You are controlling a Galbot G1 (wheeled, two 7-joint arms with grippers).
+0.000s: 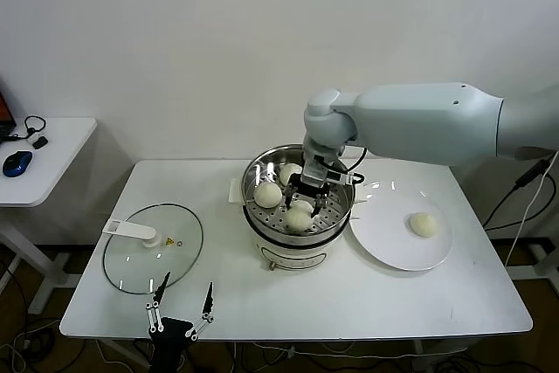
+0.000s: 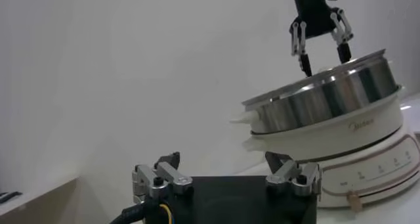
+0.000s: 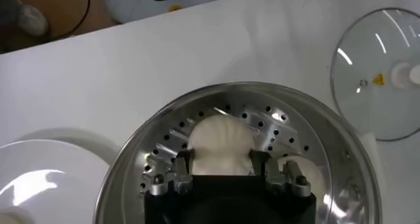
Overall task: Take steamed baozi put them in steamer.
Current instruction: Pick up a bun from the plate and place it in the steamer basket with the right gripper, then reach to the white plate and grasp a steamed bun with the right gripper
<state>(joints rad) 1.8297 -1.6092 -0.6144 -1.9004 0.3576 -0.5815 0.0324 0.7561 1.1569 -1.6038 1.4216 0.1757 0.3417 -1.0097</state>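
We note the right gripper (image 1: 309, 195) reaching over the round shiny stainless-steel steamer (image 1: 262, 220) at the middle of the white table (image 1: 393, 303), its fingers closed on a small off-white pleated baozi (image 3: 220, 143) held just above the perforated steel tray (image 3: 266, 123). From the right wrist view we see the two fingertips (image 3: 182, 163) pressed against either side of this bun, which sits between them over the tray holes. In the head view we count two more off-white buns (image 1: 267, 193) inside the steamer, one on the left side of the tray and one toward the far side, partly hidden behind the gripper. A fourth off-white bun (image 1: 424, 224) rests alone on the flat white round plate (image 1: 384, 242), which lies just to the right of the steamer. The round glass lid with a white handle (image 1: 153, 248) lies flat on the table to the left, well apart from the steamer. The left gripper (image 1: 182, 303) is parked at the near edge of the table, raised well above it and near the lid, with its fingers spread apart and nothing between them.
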